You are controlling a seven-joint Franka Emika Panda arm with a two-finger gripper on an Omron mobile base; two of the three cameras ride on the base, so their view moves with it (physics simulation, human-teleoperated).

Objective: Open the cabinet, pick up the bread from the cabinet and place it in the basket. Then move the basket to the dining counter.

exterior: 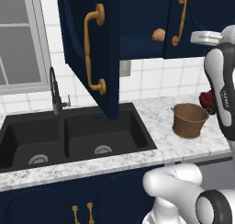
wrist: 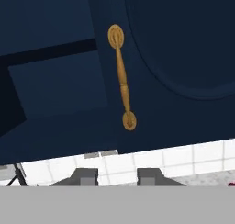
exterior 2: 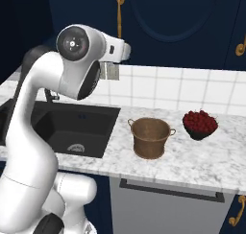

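The left door (exterior: 92, 53) of the cabinet (exterior: 137, 23) is swung wide open, and the bread (exterior: 159, 34) – a small rounded golden-brown bun – is seen lying on the shelf inside, towards the shelf's back, just beside the still-closed right door (wrist: 174, 58). The claw (wrist: 117, 176) is held with its two dark fingertips (wrist: 84, 176) a little apart and nothing between them. In the hand view it is directed at the closed right door, whose long brass handle (wrist: 122, 78) stands at about 12 o'clock from the claw, the handle's long axis running nearly upright. The dark opening of the cabinet lies at about 10 o'clock in that view, so the bread is judged to be found to that side – the claw would have to be turned there before reaching in. The bread's exact bearing from the claw cannot be told. The basket (exterior 2: 151, 137), brown, round and tapered with small side handles, is standing on the marbled counter (exterior 2: 192, 166), between the black sink (exterior: 69, 136) and a dark bowl of red fruit (exterior 2: 200, 124). The doors are smooth navy with arched panels; the wall behind is white tile.
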